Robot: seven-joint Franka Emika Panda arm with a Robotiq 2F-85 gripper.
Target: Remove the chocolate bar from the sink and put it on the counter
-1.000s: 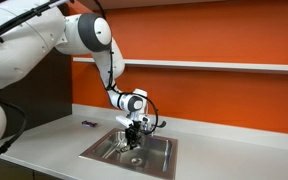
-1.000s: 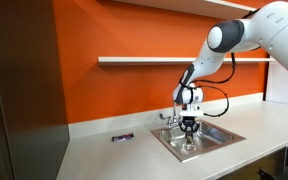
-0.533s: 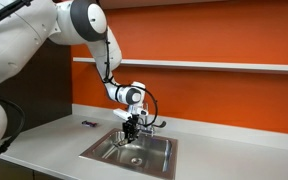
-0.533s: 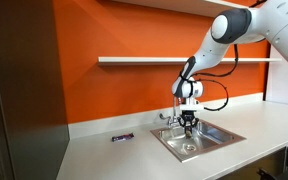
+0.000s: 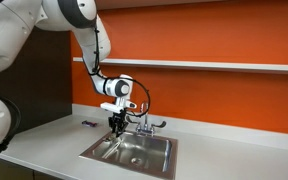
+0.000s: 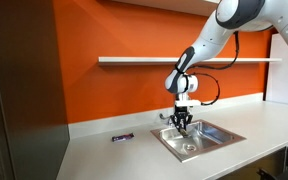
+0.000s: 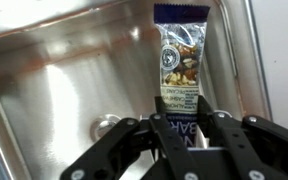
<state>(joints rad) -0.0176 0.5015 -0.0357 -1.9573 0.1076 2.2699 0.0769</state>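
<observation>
1. Raised since the frame one second earlier, the hand (image 7: 182, 112) has been lifted from its low position near the drain. In both exterior views it has also been carried sideways toward one edge of the basin.
2. The fingers (image 7: 160, 112) are shown closed to a narrow gap on the chocolate bar (image 7: 181, 55). One end of the bar is clamped, and the rest of the wrapper projects free ahead of the hand in the wrist view.
3. The bar is thus held in the air above the sink (image 7: 54, 80). No contact with the steel floor or walls can be made out.
4. The faucet (image 5: 145, 124) stands just beside the hand in an exterior view, and the two appear apart.
5. The counter (image 5: 46, 138) has not yet been reached. A small dark packet (image 5: 88, 124) lies on it near the sink, on the side toward which the hand has been moved.
6. The pick-up is judged complete, with the carry over the rim and the set-down remaining. Because the bar is gripped at one end only, swinging or slipping during the carry is judged the main risk. A bare patch of counter beside the packet is judged suitable for placement.
</observation>
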